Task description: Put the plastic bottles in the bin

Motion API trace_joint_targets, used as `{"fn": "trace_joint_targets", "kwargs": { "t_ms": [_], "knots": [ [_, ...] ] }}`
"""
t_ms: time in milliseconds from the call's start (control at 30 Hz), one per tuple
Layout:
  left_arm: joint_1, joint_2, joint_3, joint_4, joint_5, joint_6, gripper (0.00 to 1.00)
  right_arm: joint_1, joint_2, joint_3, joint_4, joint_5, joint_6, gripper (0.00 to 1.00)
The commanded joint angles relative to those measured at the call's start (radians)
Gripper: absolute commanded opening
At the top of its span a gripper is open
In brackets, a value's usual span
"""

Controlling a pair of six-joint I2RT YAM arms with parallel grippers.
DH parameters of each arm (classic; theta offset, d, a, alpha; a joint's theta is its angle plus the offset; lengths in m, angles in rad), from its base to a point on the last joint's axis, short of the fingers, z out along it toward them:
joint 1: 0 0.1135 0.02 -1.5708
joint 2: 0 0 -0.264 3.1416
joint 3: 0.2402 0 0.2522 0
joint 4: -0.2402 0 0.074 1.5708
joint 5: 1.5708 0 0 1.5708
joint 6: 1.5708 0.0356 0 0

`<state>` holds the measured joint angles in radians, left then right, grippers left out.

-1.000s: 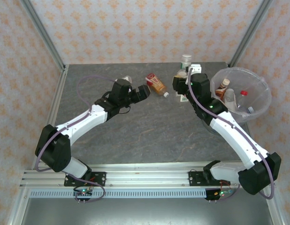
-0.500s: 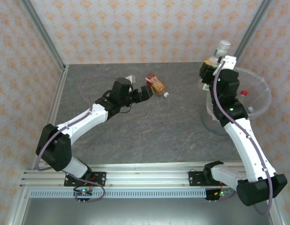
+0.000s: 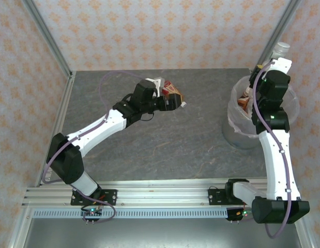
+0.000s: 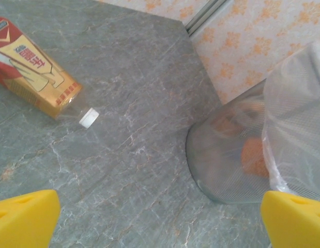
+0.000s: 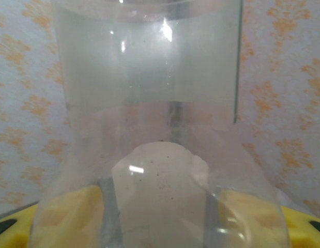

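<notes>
The right gripper is held partway closed on a clear bottle, which is pinched between the yellow fingers. A pale end of the bottle is pushed out beyond them. Below this gripper the bin is stood on the desk, and other bottles are already gathered inside it. The step in hand is judged to be the drop. Whether the gripper is centred over the mouth or hung nearer the far rim cannot be told from above. The bottle is therefore best brought clearly inside the rim line before release. The fingers should then be opened fully in one move, so that the light bottle is not flicked out or caught on the bag liner.

The left gripper is spread wide and nothing is held in it. Just ahead of it and to its left a labelled bottle is laid on its side on the desk, with its white cap turned toward the gripper. It is best straddled across the broad labelled body, not the neck.
</notes>
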<state>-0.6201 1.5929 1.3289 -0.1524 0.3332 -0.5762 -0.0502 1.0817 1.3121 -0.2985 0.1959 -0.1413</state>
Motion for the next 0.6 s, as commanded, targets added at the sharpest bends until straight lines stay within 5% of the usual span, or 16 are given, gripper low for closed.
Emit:
{"fn": "trace_joint_targets", "kwargs": {
  "t_ms": [0, 567],
  "knots": [
    [0.002, 0.008, 0.027, -0.042, -0.008, 0.011, 1.00, -0.051, 0.021, 0.039, -0.119, 0.084, -0.061, 0.45],
    [0.002, 0.038, 0.030, -0.059, -0.039, -0.037, 1.00, -0.101, 0.094, -0.025, -0.298, 0.234, -0.144, 0.64]
  ]
}}
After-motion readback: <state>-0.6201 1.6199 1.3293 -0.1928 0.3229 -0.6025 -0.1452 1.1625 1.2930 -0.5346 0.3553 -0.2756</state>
